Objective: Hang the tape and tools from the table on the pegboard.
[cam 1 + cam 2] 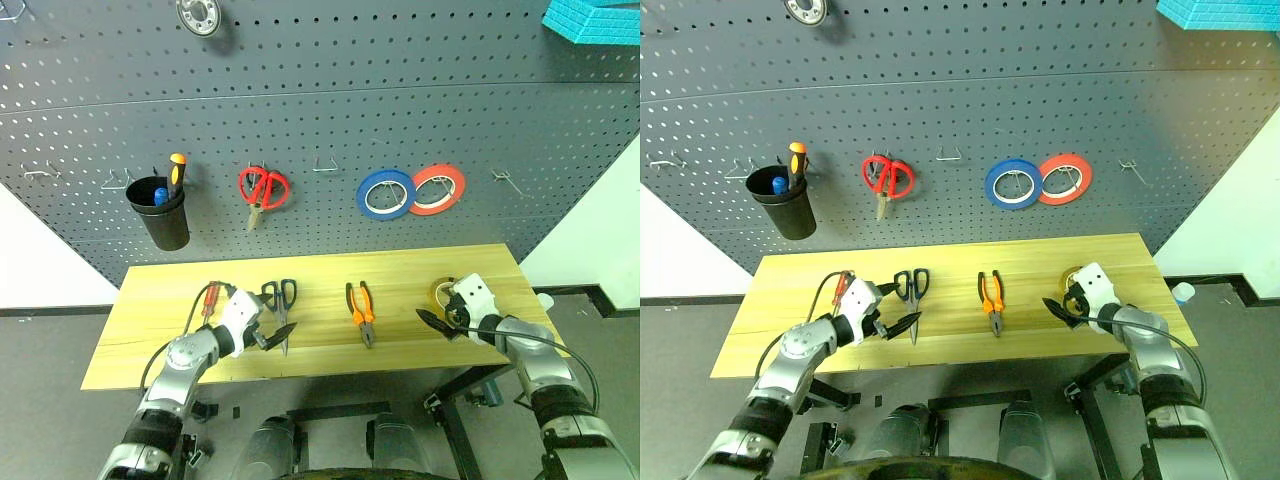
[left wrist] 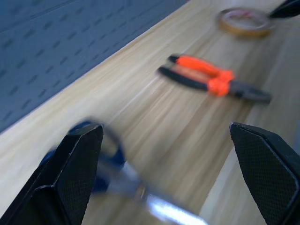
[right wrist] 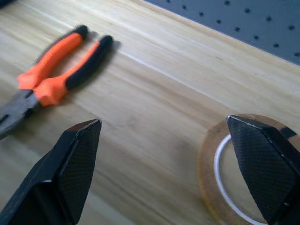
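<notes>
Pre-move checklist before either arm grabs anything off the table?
1. Left gripper open: ok, jaws wide above the dark-handled scissors.
2. Right gripper open: ok, empty beside the yellow tape.
3. Tape flat on the table: ok.
4. Pliers free of both grippers: ok.
5. Red-handled screwdriver reachable: cannot tell, left arm partly covers it.
6. Free hook on the pegboard: ok, bare between red scissors and blue roll.
</notes>
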Action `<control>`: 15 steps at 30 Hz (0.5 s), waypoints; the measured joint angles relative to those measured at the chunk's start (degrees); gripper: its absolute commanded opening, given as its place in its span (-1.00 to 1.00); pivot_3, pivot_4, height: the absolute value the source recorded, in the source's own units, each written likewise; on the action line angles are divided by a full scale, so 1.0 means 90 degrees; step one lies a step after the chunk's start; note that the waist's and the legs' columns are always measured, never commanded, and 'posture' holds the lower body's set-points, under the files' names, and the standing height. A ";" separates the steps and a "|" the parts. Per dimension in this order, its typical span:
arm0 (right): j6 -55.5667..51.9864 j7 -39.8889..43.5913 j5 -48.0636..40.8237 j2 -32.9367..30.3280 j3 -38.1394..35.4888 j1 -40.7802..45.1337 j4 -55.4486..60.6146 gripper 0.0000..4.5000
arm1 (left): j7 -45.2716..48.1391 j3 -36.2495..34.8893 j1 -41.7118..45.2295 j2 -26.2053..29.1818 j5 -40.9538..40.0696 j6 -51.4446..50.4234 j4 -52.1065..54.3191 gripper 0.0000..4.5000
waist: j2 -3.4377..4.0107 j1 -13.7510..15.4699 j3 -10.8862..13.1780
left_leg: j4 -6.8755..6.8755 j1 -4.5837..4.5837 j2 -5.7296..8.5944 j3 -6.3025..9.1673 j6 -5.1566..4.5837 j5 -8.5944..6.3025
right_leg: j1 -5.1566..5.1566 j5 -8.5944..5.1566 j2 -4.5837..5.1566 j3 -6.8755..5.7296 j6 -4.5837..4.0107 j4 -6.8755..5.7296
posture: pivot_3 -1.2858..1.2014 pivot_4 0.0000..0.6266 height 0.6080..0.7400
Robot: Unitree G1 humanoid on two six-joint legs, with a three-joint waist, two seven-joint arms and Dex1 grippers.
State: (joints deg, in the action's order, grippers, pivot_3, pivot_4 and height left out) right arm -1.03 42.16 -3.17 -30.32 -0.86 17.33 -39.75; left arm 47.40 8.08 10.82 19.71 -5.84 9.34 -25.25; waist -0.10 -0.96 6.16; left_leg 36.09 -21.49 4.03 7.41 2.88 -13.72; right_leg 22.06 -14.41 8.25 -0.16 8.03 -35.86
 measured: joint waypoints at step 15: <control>-0.0792 -0.0375 0.0891 0.0005 0.0558 0.1883 -0.2685 0.99 | 0.1218 0.0655 0.0920 -0.0253 0.0094 -0.0322 -0.0529 1.00 | -0.0001 -0.0175 0.0001 | -0.0013 -0.0002 0.0001 0.0003 -0.0001 0.0000 | 0.0003 0.0015 -0.0001 0.0002 0.0000 0.0002 | -0.02 -0.84 1.00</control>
State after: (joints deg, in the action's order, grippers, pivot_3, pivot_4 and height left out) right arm -8.16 38.78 4.85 -30.28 4.16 34.28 -63.91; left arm 58.36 13.97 19.10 17.44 -5.00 6.44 -30.01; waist -0.11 -2.53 6.17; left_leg 35.97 -21.52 4.03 7.44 2.87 -13.72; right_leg 22.09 -14.27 8.25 -0.14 8.04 -35.85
